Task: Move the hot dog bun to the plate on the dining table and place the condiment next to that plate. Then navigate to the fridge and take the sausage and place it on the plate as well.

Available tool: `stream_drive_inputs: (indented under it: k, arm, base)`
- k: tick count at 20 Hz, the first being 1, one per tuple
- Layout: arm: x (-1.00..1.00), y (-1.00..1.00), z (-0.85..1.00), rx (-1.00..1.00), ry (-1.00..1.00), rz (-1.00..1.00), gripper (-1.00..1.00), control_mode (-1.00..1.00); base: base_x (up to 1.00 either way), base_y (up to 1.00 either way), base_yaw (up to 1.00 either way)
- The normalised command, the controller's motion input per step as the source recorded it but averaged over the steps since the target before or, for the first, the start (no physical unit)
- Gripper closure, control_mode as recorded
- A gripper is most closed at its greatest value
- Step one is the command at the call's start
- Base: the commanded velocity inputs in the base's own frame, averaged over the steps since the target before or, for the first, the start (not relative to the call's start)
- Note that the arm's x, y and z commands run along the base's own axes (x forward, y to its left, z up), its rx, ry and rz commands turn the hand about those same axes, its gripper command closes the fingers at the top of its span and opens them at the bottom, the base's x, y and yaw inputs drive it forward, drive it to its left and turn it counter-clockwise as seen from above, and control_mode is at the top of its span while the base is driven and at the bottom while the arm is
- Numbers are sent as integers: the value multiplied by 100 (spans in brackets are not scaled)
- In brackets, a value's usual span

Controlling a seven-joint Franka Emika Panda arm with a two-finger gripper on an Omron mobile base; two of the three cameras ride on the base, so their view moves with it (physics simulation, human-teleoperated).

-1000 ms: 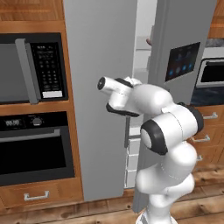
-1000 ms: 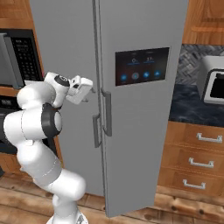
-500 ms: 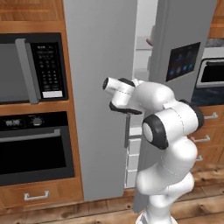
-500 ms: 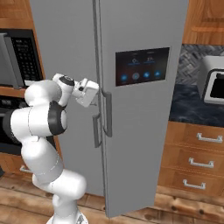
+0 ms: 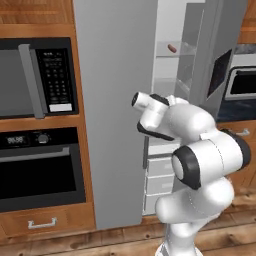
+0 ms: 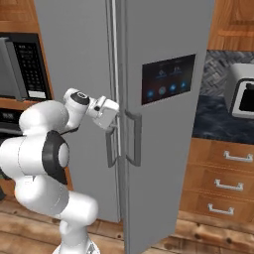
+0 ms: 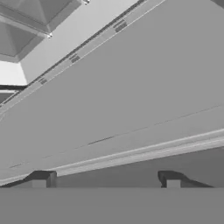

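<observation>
- You are working at the fridge (image 5: 115, 100): its right door (image 6: 163, 124) is standing ajar, leaving a gap onto the shelves.
- The sausage (image 5: 172, 48) is lying on an upper glass shelf inside that gap, its long axis running roughly across the shelf.
- Your tool (image 6: 113, 119) is sitting at the door handles (image 6: 130, 144), fingers spread wide around nothing.
- From the tool, the sausage is lying higher and deeper inside the fridge.
- I judge the gap is too narrow yet for reaching in.

Even, soft rendered light; slight blur.
</observation>
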Motion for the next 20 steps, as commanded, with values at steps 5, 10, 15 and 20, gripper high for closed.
stream_drive_inputs:
  k: [5,10,15,20]
  arm:
    - [-46,-100,0,10,0,-1,-100,-100]
    - [-29,-100,0,10,0,0,-100,-100]
    - [-12,-98,0,8,-3,1,-100,-100]
    - [17,-71,0,4,-2,4,-100,-100]
  base:
    - [0,0,0]
    - [0,0,0]
    - [0,0,0]
    - [0,0,0]
